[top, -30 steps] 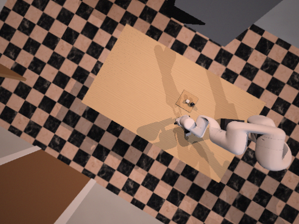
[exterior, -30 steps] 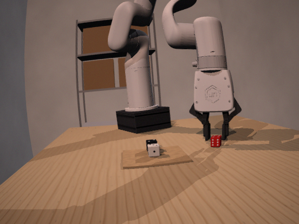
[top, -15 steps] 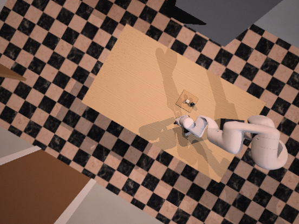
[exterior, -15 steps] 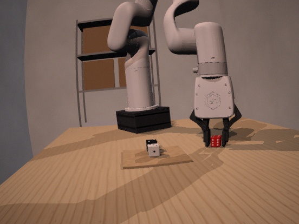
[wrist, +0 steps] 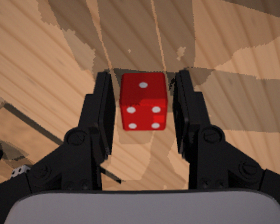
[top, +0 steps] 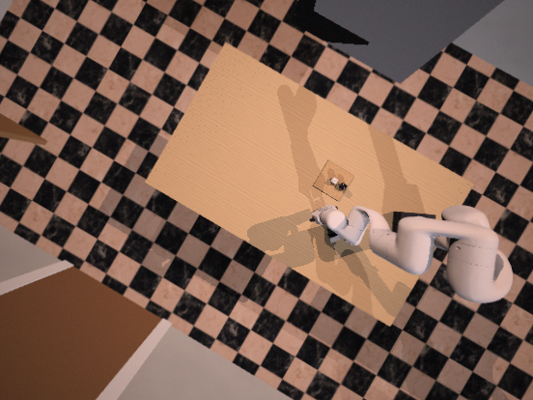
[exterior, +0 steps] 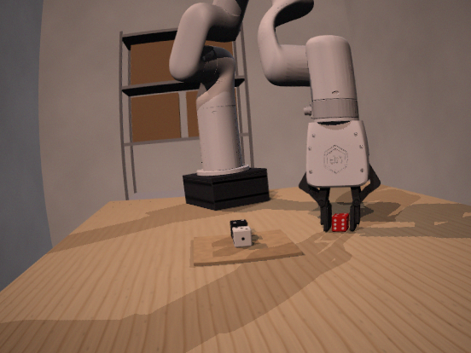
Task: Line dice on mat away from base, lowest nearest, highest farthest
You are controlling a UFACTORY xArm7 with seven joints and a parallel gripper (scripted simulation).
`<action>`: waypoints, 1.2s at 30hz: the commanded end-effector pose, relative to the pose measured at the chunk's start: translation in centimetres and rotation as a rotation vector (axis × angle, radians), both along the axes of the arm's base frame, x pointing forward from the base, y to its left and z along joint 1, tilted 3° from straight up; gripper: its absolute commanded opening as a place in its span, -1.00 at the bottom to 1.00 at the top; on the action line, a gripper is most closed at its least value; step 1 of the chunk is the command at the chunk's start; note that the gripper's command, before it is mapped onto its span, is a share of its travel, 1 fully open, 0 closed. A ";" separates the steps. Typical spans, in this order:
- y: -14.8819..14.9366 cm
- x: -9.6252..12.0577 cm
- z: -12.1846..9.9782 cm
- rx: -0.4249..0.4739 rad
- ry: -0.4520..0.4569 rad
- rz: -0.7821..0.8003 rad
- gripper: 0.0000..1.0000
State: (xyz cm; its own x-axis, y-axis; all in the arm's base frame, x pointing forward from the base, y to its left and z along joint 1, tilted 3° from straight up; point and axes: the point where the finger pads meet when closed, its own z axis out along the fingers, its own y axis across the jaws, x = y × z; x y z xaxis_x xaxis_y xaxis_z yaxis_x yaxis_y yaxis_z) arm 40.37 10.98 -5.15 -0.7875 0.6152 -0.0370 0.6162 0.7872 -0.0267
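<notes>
Red die (exterior: 340, 222) (wrist: 143, 102) centred between fingers of claw (exterior: 340, 223) (wrist: 143, 89), slim gaps both sides. Claw spread, gripping nothing. Needs straight closing, no sideways shift.

From here I can make out six white pips on the side of the red die (exterior: 340, 222) (wrist: 143, 101) facing the room; from the wrist, one pip on top and four on another side. The white die (exterior: 242, 237) shows one dark pip on its front.
</notes>
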 end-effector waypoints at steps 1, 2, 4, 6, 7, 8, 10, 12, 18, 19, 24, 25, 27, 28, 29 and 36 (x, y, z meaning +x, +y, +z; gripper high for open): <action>0.1 0.1 0.1 0.001 -0.003 0.000 -0.17; 0.1 0.1 0.1 0.001 -0.003 0.000 -0.17; 0.1 0.1 0.1 0.001 -0.003 0.000 -0.17; 0.1 0.1 0.1 0.001 -0.003 0.000 -0.17; 0.1 0.1 0.1 0.001 -0.003 0.000 -0.17; 0.1 0.1 0.1 0.001 -0.003 0.000 -0.17; 0.1 0.1 0.1 0.001 -0.003 0.000 -0.17; 0.1 0.1 0.1 0.001 -0.003 0.000 -0.17; 0.1 0.1 0.1 0.001 -0.003 0.000 -0.17; 0.1 0.1 0.1 0.001 -0.003 0.000 -0.58; 0.1 0.1 0.1 0.001 -0.003 0.000 -0.58; 0.1 0.1 0.1 0.001 -0.003 0.000 -0.58; 0.1 0.1 0.1 0.001 -0.003 0.000 -0.58; 0.1 0.1 0.1 0.001 -0.003 0.000 -0.58; 0.1 0.1 0.1 0.001 -0.003 0.000 -0.58; 0.1 0.1 0.1 0.001 -0.003 0.000 -0.58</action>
